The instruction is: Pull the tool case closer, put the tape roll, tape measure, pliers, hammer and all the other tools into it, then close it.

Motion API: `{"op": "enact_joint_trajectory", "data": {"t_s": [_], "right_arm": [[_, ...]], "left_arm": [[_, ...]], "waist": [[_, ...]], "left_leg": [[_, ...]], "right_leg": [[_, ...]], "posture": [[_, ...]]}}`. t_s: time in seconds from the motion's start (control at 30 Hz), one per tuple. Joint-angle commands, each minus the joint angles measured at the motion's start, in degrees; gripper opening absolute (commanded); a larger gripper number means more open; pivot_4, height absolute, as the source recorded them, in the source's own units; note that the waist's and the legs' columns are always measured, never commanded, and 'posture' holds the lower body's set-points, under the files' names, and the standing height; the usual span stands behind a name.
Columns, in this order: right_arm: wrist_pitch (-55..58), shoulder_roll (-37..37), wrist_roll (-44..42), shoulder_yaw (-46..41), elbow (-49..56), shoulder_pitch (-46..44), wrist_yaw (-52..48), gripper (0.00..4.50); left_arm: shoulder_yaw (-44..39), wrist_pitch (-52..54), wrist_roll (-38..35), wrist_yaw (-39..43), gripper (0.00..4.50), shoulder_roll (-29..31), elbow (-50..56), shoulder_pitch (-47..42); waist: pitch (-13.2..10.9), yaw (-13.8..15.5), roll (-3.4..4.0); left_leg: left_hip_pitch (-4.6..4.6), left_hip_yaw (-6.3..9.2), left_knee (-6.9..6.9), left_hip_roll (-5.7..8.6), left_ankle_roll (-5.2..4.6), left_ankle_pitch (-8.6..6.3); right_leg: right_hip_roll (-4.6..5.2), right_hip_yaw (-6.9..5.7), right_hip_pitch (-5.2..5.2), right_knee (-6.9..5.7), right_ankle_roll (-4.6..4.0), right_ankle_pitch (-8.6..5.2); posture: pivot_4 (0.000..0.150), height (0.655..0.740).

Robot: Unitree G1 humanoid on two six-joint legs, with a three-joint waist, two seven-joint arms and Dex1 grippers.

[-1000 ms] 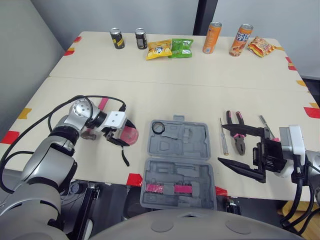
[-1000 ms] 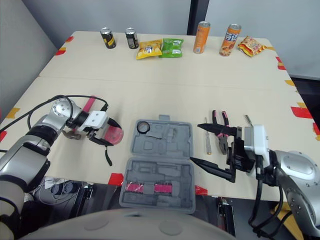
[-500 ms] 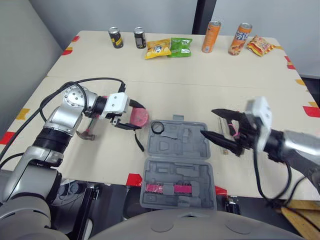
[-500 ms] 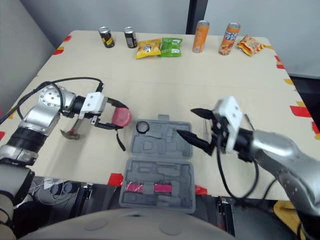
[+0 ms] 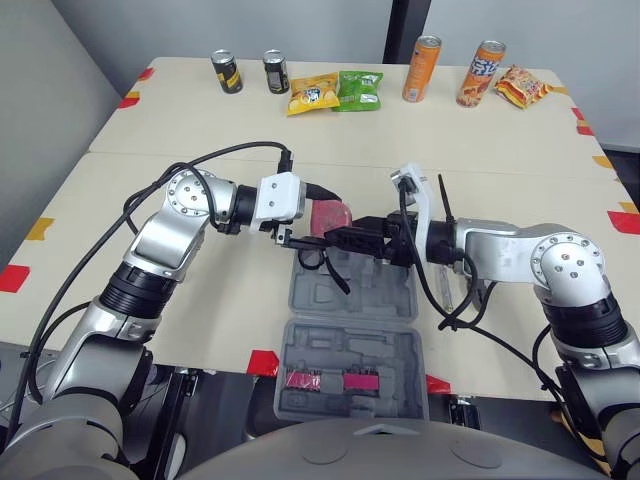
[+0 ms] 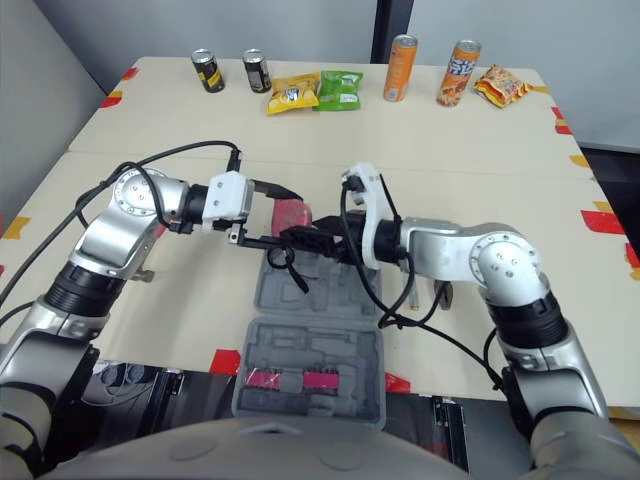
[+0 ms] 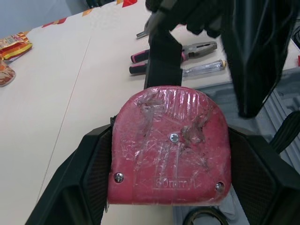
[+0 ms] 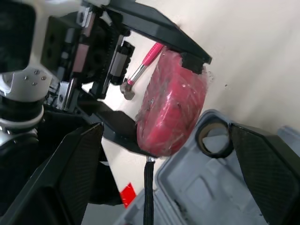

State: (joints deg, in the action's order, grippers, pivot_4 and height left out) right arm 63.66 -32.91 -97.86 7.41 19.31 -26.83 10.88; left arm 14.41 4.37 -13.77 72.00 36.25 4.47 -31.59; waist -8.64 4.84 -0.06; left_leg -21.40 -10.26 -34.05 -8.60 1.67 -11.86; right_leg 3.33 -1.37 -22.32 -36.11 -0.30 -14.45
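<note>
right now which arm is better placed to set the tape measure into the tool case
Left. The left gripper is shut on the tape measure, right at the far edge of the open tool case. The right gripper is open and reaches close; its contact with the tape measure cannot be judged.

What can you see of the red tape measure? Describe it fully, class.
The tape measure is a red casing with a flat base and a rounded top. It looks like plastic under crinkled clear film, with three small screws on its face. A black strap hangs from it. The left claw grips it by opposite edges and holds it in the air over the rear edge of the open tool case, near the tape roll. The open right claw reaches close; contact cannot be judged.
</note>
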Motion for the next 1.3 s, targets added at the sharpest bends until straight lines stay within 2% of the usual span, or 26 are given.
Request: {"op": "enact_joint_trajectory", "data": {"t_s": [0.03,0.37,0.43,0.5,0.57,0.73,0.8,1.0,1.07,1.17,1.3], "right_arm": [[-1.4,0.4,-5.0,-0.1,-0.6,-1.5,2.6,3.95],[-1.8,-0.9,-9.6,1.7,-1.1,-1.7,6.2,0.71],[-2.0,-1.6,-10.5,1.8,-0.9,-1.5,6.5,0.63],[-2.3,-3.1,-11.9,1.6,-0.4,-1.0,6.8,0.63],[-2.5,-5.0,-13.3,1.2,0.1,-0.1,6.7,0.52],[-1.0,-14.4,-15.1,-4.1,2.9,6.8,1.0,0.52],[0.3,-20.3,-15.1,-8.5,4.2,12.4,-3.6,0.52],[5.0,-33.9,-15.1,-26.0,6.4,34.1,-13.7,0.52],[7.0,-35.3,-14.7,-32.6,5.3,41.0,-15.1,0.52],[11.0,-35.5,-9.0,-40.3,3.6,48.7,-20.0,0.52],[12.5,-34.8,0.7,-43.0,0.6,52.9,-26.6,0.52]], "left_arm": [[-0.3,-0.3,-0.4,-0.3,3.0,-0.1,2.8,0.8],[0.5,-1.7,0.2,-0.7,3.0,-2.1,3.6,2.2],[-0.2,0.2,-2.2,-1.3,3.0,-3.1,4.6,2.9],[-2.2,6.6,-7.8,-2.7,4.02,-4.7,7.0,3.8],[-3.7,10.9,-11.4,-3.6,4.5,-5.3,8.6,4.6],[-8.2,21.5,-23.2,-2.0,4.5,-2.5,13.2,10.8],[-10.2,23.8,-27.1,-0.7,4.5,-0.5,15.8,15.0],[-14.0,16.3,-25.6,1.3,4.5,1.5,19.1,26.8],[-15.4,15.3,-26.8,4.9,4.5,3.5,18.9,29.7],[-16.7,13.5,-27.4,8.4,4.5,5.2,18.6,33.0],[-16.4,12.0,-26.8,9.6,4.5,5.4,18.2,34.8]], "waist": [[0.0,0.0,0.0],[0.0,0.3,-0.01],[0.0,0.3,-0.01],[0.0,0.3,-0.01],[0.0,0.4,-0.04],[0.0,0.6,-0.05],[0.0,0.7,-0.06],[-0.1,1.3,-0.09],[-0.1,1.3,-0.13],[-0.1,1.3,-0.12],[-0.1,1.3,-0.12]], "left_leg": [[-0.01,0.0,-0.01,0.0,0.01,0.0],[-0.01,0.02,-0.07,-0.02,0.05,0.05],[-0.01,0.02,-0.07,-0.02,0.06,0.05],[-0.03,0.02,-0.08,-0.02,0.06,0.05],[-0.07,0.02,-0.11,-0.02,0.08,0.05],[-0.11,0.04,-0.1,-0.02,0.1,0.04],[-0.15,0.04,-0.11,-0.02,0.1,0.03],[-0.09,0.1,-0.06,-0.04,-0.27,-0.15],[-0.08,0.09,-0.07,-0.04,-0.35,-0.17],[0.01,0.1,-0.08,-0.06,-0.43,-0.17],[0.25,0.06,-0.06,-0.05,-0.44,-0.19]], "right_leg": [[0.0,0.0,0.0,0.0,0.04,0.02],[-0.01,0.01,0.0,-0.03,0.29,0.17],[-0.02,0.01,0.0,-0.03,0.32,0.19],[-0.02,0.01,0.0,-0.01,0.46,0.27],[-0.01,0.0,-0.01,-0.01,0.69,0.4],[-0.03,0.01,-0.03,0.03,0.69,0.39],[-0.03,0.02,-0.05,0.07,0.71,0.41],[-0.04,-0.01,0.13,0.38,0.35,0.18],[-0.03,0.0,0.13,0.39,0.37,0.19],[-0.04,0.0,0.19,0.37,0.37,0.18],[-0.02,0.0,0.38,0.4,0.36,0.16]], "posture": [[0.15,0.74],[0.15,0.74],[0.15,0.74],[0.15,0.74],[0.15,0.74],[0.15,0.74],[0.15,0.74],[0.15,0.74],[0.15,0.74],[0.15,0.74],[0.15,0.74]]}}
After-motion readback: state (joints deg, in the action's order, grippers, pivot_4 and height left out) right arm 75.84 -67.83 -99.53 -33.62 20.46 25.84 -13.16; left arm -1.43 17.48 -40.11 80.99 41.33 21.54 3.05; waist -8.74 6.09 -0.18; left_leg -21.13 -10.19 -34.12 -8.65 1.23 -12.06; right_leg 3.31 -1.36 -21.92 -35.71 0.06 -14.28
